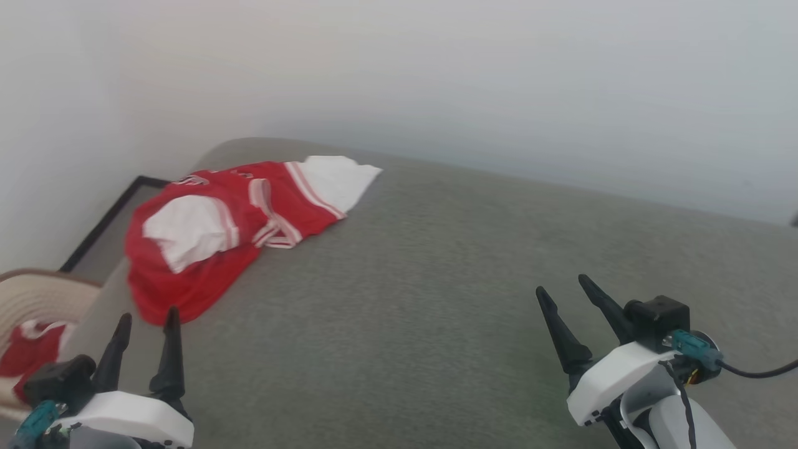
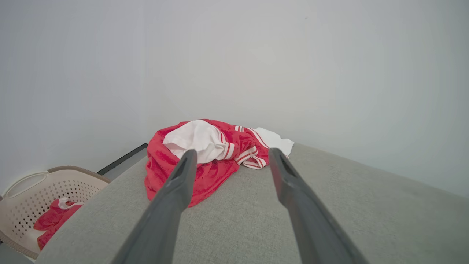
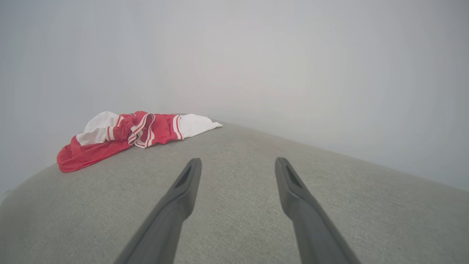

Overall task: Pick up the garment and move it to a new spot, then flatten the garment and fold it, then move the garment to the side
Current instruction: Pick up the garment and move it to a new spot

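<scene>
Grey surface (image 1: 436, 280) beneath low forward-pointing arms, left fingers (image 1: 169, 357) and right fingers (image 1: 562, 337) apart, empty, garment (image 1: 206, 249) beyond.

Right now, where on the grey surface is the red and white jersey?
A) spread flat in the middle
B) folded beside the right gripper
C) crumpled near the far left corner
C: the jersey lies bunched near the far left corner of the grey surface, apart from the right gripper.
</scene>
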Motion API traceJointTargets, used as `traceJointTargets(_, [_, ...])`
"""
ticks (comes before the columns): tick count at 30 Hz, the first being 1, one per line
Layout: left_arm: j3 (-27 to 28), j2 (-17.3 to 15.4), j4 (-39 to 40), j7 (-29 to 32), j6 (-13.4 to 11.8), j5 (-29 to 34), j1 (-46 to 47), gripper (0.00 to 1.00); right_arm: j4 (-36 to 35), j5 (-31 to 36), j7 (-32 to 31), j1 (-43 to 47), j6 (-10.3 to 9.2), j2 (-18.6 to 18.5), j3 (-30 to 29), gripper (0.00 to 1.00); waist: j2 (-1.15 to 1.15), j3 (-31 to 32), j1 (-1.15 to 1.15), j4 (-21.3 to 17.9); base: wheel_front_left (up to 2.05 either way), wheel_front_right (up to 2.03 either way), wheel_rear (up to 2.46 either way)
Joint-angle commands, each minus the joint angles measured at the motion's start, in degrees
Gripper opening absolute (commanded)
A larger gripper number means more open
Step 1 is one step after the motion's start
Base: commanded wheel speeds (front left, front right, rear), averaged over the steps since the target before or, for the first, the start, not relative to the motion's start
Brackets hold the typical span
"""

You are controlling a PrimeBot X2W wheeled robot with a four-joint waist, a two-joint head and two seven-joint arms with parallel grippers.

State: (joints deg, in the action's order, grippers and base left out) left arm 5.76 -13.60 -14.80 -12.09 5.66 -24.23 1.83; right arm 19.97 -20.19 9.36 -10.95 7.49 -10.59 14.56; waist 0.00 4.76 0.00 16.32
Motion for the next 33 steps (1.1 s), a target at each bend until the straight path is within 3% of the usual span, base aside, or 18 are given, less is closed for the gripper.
traceJointTargets(1, [0.13, 0.01, 0.35, 0.21, -0.52, -0.03, -0.63, 1.00, 0.13, -0.44, 0.45, -0.56, 0.00, 0.13, 0.08, 1.00, 0.00, 0.56, 0.00, 2.51, 0.00, 0.00, 0.00])
traceJointTargets(7, [0.76, 0.48, 1.40, 0.90, -1.23, -1.46, -1.02, 1.00, 1.20, -0.73, 0.99, -0.80, 0.00, 0.31, 0.38, 1.00, 0.00, 0.42, 0.00, 4.96, 0.00, 0.00, 0.00])
traceJointTargets(15, [0.93, -0.35, 1.67, 3.58, -0.97, -3.47, 1.92, 1.00, 1.09, -0.52, 1.18, -1.27, 0.00, -0.40, -0.57, 1.00, 0.00, -1.39, 0.00, 4.52, 0.00, 0.00, 0.00])
traceJointTargets(24, [0.27, -4.25, -2.06, 9.18, 0.16, -6.33, 12.92, 1.00, -2.31, 1.48, -0.37, -3.61, 0.00, -1.70, -1.60, 1.00, 0.00, -8.00, 0.00, -0.69, 0.00, 0.00, 0.00])
traceJointTargets(33, [0.33, -9.80, -12.83, 15.52, 0.87, -9.10, 28.98, 1.00, -7.19, 2.99, -1.81, -7.28, 0.00, -3.18, -2.96, 1.00, 0.00, -18.93, 0.00, -7.88, 0.00, 0.00, 0.00])
